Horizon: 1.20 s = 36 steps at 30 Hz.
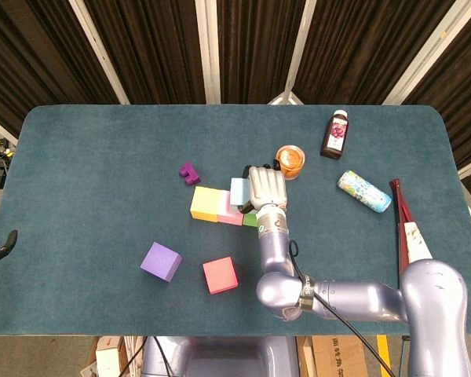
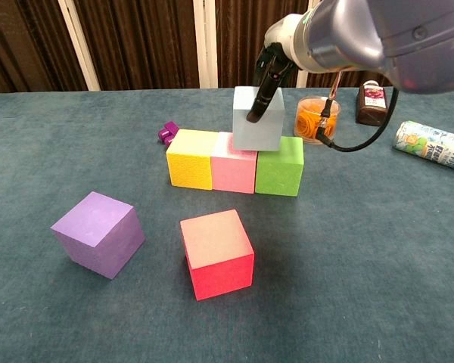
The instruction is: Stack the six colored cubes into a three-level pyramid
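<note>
Holding the pale blue cube (image 2: 257, 119) from its right side, the right hand (image 1: 267, 187) kept it over the seam between the pink cube (image 2: 234, 164) and green cube (image 2: 280, 166), so it could bridge both as the second level. The yellow cube (image 2: 191, 159) closed the base row at 9 o'clock. The purple cube (image 2: 98, 233) and red cube (image 2: 216, 253) waited toward 7 o'clock. The left hand was empty, but I could not tell whether it was open.
</note>
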Motion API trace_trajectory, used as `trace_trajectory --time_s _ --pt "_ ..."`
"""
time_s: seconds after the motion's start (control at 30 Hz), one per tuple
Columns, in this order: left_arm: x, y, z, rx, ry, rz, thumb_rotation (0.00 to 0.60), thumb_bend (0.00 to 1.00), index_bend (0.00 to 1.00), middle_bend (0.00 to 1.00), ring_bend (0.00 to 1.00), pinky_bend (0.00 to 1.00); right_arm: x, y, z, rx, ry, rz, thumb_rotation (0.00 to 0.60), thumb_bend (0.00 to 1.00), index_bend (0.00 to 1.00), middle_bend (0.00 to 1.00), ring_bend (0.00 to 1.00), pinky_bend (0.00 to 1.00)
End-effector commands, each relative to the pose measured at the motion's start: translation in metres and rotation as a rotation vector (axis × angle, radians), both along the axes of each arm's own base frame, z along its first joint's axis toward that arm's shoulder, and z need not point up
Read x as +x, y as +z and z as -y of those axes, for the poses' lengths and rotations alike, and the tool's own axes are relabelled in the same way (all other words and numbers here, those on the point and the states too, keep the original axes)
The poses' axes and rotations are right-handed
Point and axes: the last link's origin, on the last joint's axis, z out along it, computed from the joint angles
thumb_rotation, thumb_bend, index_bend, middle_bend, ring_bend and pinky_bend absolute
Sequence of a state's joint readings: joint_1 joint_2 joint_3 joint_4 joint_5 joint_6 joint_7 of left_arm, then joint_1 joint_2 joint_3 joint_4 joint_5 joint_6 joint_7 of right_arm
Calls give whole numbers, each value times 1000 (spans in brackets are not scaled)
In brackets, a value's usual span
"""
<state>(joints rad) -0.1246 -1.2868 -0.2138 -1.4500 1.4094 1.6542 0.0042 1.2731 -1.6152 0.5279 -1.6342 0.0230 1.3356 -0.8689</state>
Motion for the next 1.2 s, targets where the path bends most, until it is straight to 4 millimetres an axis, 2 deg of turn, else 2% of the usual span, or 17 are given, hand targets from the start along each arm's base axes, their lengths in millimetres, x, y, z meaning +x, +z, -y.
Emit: trace_trajectory --time_s 0.03,1.2 --pt "0 0 0 1 1 1 600 328 87 27 0 0 -1 -1 0 3 -5 -4 600 197 382 421 220 0" --pt "-1 1 -2 13 11 5 600 328 84 24 0 0 6 -7 -4 1 -11 -16 600 197 382 415 220 0"
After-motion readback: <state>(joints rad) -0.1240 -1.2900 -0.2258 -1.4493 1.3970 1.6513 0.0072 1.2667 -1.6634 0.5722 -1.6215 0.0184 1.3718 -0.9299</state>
